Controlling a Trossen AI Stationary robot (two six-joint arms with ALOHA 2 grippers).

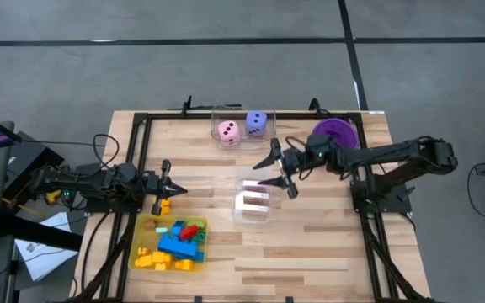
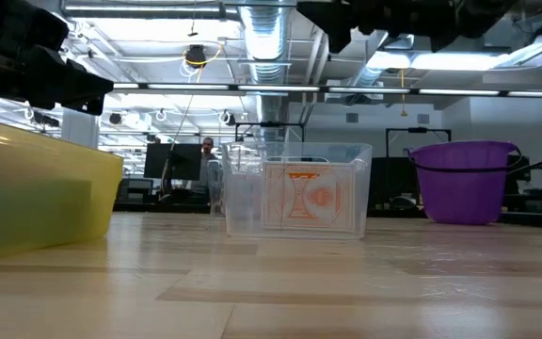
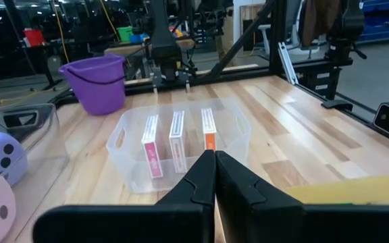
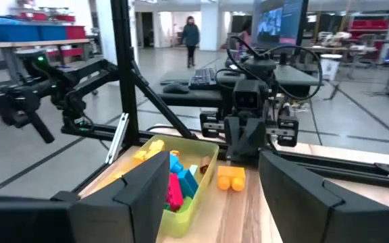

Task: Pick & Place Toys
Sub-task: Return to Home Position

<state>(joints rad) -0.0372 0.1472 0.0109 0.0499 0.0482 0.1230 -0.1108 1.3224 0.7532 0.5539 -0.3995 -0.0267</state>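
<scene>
Wooden table (image 1: 310, 244), yellow tray (image 1: 146, 225), two clear boxes (image 1: 253, 204), purple bowl (image 1: 337, 131), orange brick (image 1: 162, 204)

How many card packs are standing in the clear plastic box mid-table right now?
3, standing on edge side by side in the clear plastic box: a pink-edged card pack, a pale middle card pack, and an orange-edged card pack. None looks hidden.
</scene>
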